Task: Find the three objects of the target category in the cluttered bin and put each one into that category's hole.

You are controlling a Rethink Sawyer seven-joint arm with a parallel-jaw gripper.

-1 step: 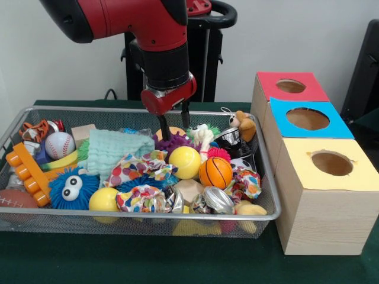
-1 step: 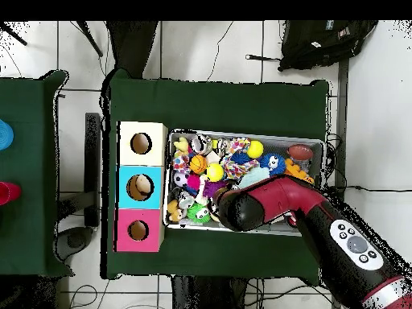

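My gripper (image 1: 173, 125) hangs open over the back middle of the wire bin (image 1: 267, 171), its two dark fingers just above a purple spiky ball (image 1: 175, 142), with nothing between them. In front of it lie a yellow ball (image 1: 185, 162) and a small basketball (image 1: 215, 172). A baseball (image 1: 59, 145) sits at the back left and a second yellow ball (image 1: 104, 200) at the front. In the overhead view the arm (image 2: 265, 205) hides the gripper; the basketball (image 2: 198, 164) and a yellow ball (image 2: 214, 171) show beside it.
A wooden box right of the bin has a red-topped hole (image 1: 290, 86), a blue-topped hole (image 1: 308, 119) and a yellow-topped hole (image 1: 331, 163). The bin also holds a teal cloth (image 1: 115, 151), a blue fuzzy toy (image 1: 72, 187), an orange block (image 1: 26, 171), a football (image 1: 15, 201) and crumpled wrappers.
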